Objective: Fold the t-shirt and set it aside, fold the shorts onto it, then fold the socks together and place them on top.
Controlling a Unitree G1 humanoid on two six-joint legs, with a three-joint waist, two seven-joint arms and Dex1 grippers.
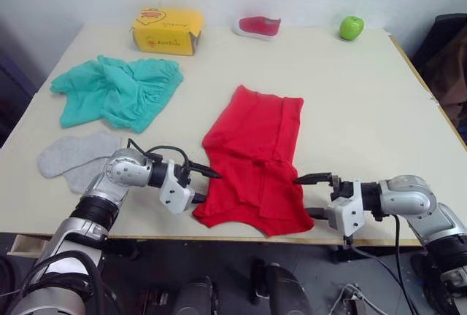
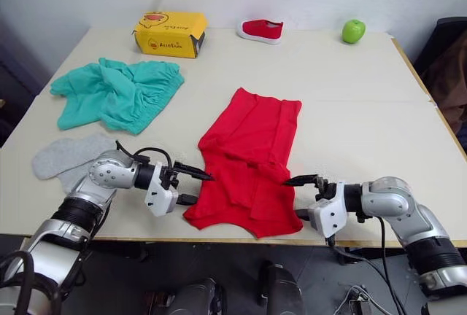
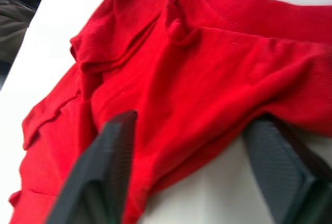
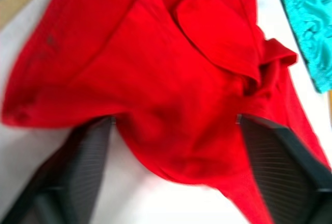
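The red t-shirt (image 1: 255, 154) lies partly folded and rumpled in the middle of the table, its lower end near the front edge. My left gripper (image 1: 206, 186) is open at the shirt's left edge, with red cloth (image 3: 207, 79) between its spread fingers (image 3: 104, 172). At the shirt's lower right edge my right gripper (image 1: 305, 197) is also open, its fingers (image 4: 270, 156) either side of the cloth (image 4: 155, 79). The teal shorts (image 1: 117, 92) lie crumpled at the back left. Flat near the front left edge are the grey socks (image 1: 73, 156).
A yellow box (image 1: 166, 30), a red-and-white shoe (image 1: 259, 27) and a green apple (image 1: 351, 28) stand along the table's back edge. A dark chair (image 1: 446, 45) is off the right side. The table's front edge (image 1: 241, 240) runs just below the shirt.
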